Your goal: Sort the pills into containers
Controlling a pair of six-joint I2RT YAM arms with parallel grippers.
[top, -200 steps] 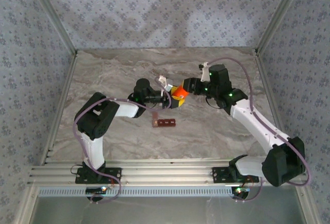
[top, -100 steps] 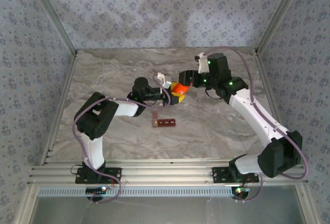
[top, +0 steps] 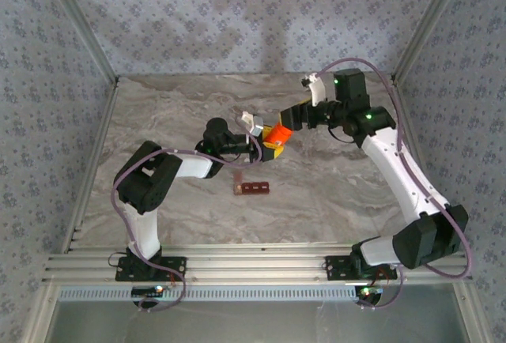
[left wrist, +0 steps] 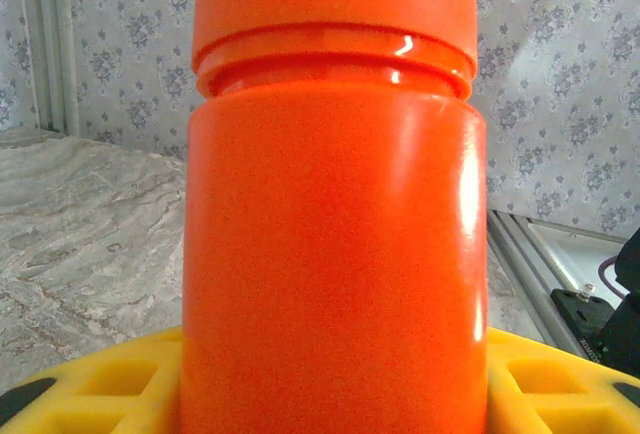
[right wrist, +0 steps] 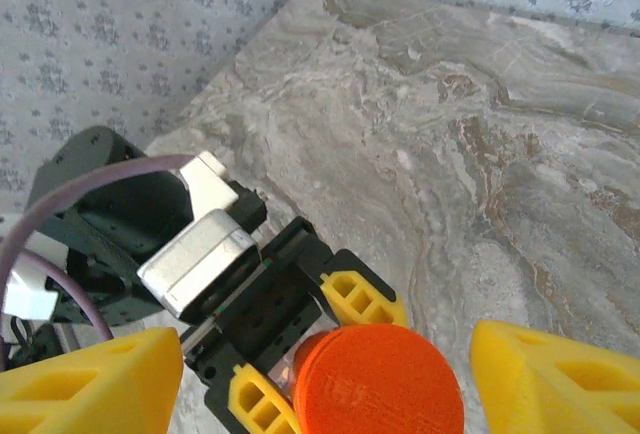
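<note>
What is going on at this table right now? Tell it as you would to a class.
The left gripper is clamped on an orange bottle and holds it up above the table, with the cap on. The right gripper hangs at the cap with its jaws open on either side, not gripping. The dark strip of small cells lies on the table nearer the arms, untouched.

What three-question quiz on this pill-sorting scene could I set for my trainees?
1. True or false: the left hand grips the orange bottle.
2. Where do the containers lie? A) on the table B) on the bottle's cap C) against the back wall
3. Is the right hand open or shut?

Key: 1 true; 2 A; 3 open, with its fingers on either side of the cap, not touching it.
</note>
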